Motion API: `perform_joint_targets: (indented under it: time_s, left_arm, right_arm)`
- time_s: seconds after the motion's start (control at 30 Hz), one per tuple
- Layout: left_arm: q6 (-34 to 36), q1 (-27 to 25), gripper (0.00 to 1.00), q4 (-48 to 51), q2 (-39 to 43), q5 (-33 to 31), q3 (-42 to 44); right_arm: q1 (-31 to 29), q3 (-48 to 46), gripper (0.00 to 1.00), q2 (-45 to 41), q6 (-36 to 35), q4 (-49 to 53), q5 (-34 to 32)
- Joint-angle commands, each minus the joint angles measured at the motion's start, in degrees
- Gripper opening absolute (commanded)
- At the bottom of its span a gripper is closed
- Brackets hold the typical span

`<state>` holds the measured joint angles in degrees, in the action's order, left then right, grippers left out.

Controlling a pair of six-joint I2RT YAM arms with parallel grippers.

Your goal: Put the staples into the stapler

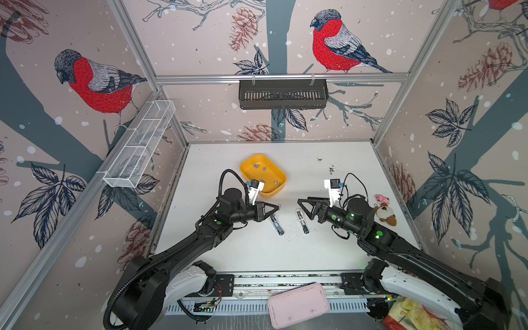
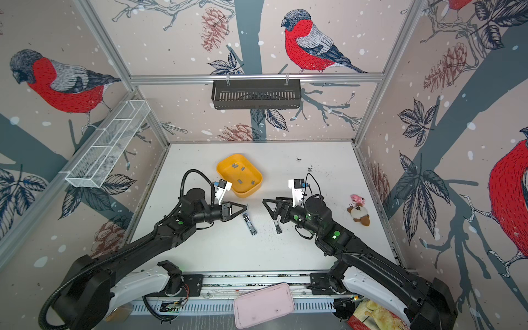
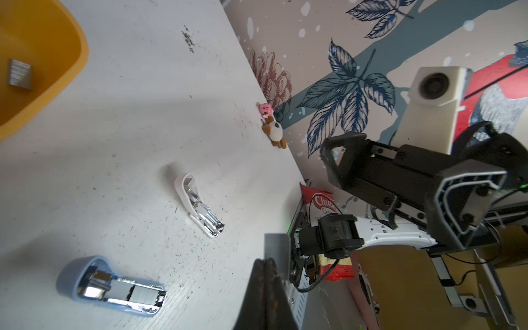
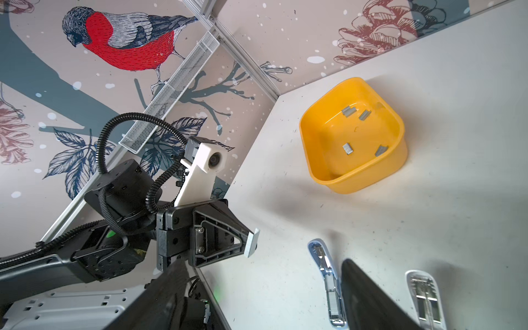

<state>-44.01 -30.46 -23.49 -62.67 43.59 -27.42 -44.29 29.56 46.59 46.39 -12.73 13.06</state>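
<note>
Two mini staplers lie open on the white table: a blue-grey stapler (image 1: 276,224) (image 2: 250,224) (image 3: 114,288) (image 4: 328,285) and a white stapler (image 1: 302,221) (image 2: 277,225) (image 3: 197,208) (image 4: 425,300). Several grey staples (image 1: 256,165) (image 4: 348,148) (image 3: 19,74) lie in the yellow tray (image 1: 268,195) (image 2: 245,194) (image 4: 357,180). My left gripper (image 1: 278,206) (image 2: 246,205) (image 3: 265,261) is shut on one staple strip (image 4: 252,243) (image 3: 275,248), hovering just beyond the blue-grey stapler's far end. My right gripper (image 1: 303,210) (image 2: 268,210) (image 4: 261,262) is open and empty above the white stapler.
Two small plush toys (image 1: 384,211) (image 3: 274,128) lie by the right wall. A pink case (image 1: 297,304) and a snack bag (image 1: 411,314) sit at the front rail. A black basket (image 1: 283,94) hangs on the back wall, a white wire basket (image 1: 140,143) on the left wall.
</note>
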Motion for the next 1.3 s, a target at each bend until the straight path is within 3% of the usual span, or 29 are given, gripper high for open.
perform_joint_targets:
  time_s: [0.0,0.23,0.47,0.67,0.9,1.27]
  left_arm:
    - [-5.3,1.0,0.0,-11.7,0.2,5.7,0.7]
    - [-12.5,1.6,0.0,-20.3,0.3,8.9,0.9]
    - [-19.9,1.5,0.0,-28.1,0.7,9.3,0.7]
    - [-21.6,1.0,0.0,-29.5,1.6,7.8,1.0]
    - [-27.2,-0.8,0.0,-38.7,0.5,5.5,2.9]
    - [-29.0,-2.5,0.0,-39.8,0.2,4.2,2.8]
  right_arm:
    - [1.2,-0.2,0.85,0.3,3.8,-6.5,7.5]
    - [3.0,-0.9,0.83,0.4,7.0,-12.4,12.5]
    - [3.5,0.1,0.75,1.3,10.3,-17.4,15.1]
    - [3.2,3.0,0.7,3.6,11.1,-16.5,16.2]
    - [2.3,6.5,0.64,7.2,11.1,-16.3,17.9]
    - [0.1,9.3,0.58,10.8,10.6,-16.1,18.3]
